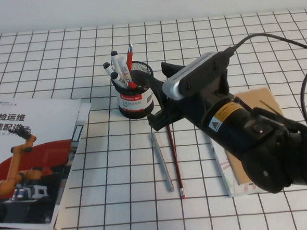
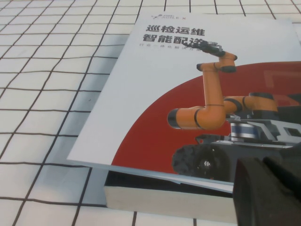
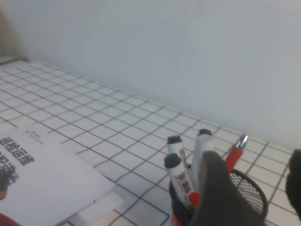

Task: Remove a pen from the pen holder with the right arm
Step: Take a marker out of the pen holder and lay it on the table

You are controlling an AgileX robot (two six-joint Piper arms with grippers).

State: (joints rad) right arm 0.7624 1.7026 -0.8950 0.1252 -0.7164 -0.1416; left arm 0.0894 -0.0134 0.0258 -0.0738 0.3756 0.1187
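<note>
A black mesh pen holder [image 1: 135, 98] stands mid-table with white markers [image 1: 117, 70] and a red pen [image 1: 129, 56] upright in it. My right gripper [image 1: 160, 96] hangs just right of the holder, level with its rim, open with nothing between its fingers. In the right wrist view the holder's mesh rim [image 3: 249, 188], the markers [image 3: 178, 174] and the red pen [image 3: 235, 153] show past the right gripper [image 3: 256, 188]. A grey pen [image 1: 161, 161] and a thin red pencil [image 1: 174, 160] lie on the table below that gripper. My left gripper [image 2: 268, 193] is in front of a book's near edge.
A thick book with an orange robot arm on its cover [image 1: 31, 159] lies at the left front, also filling the left wrist view [image 2: 178, 94]. A brown board on a pale booklet [image 1: 257, 103] lies under my right arm. White gridded tabletop surrounds them.
</note>
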